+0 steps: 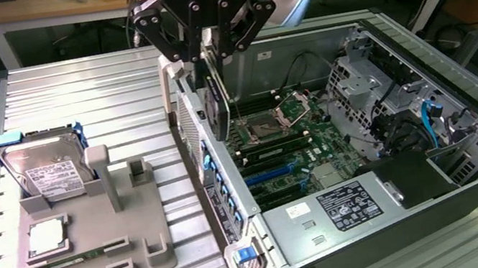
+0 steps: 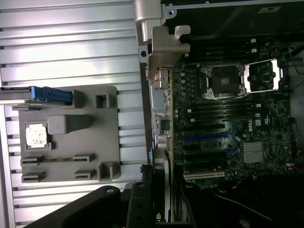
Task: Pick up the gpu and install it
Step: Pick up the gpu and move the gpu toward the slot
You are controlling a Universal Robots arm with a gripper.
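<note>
The gpu (image 1: pixel 216 105) hangs edge-on as a thin dark card, with my gripper (image 1: pixel 208 50) shut on its upper edge. It hovers over the rear wall of the open computer case (image 1: pixel 447 70), just inside the motherboard (image 1: pixel 293 136). In the wrist view the gpu (image 2: pixel 160 102) runs along the motherboard's edge with its silver bracket (image 2: pixel 166 45) at the far end, and my gripper (image 2: pixel 156 204) is the dark shape around its near end. The blue expansion slots (image 2: pixel 209 138) lie on the board beside the card; the card stands above them, not seated.
A grey fixture tray (image 1: pixel 143 230) sits on the ribbed metal table at the exterior view's left, holding a silver hard drive (image 1: pixel 46 172) and a small square chip (image 1: pixel 46 238). Inside the case are drive cages (image 1: pixel 373 93), cables and a power supply (image 1: pixel 348 204).
</note>
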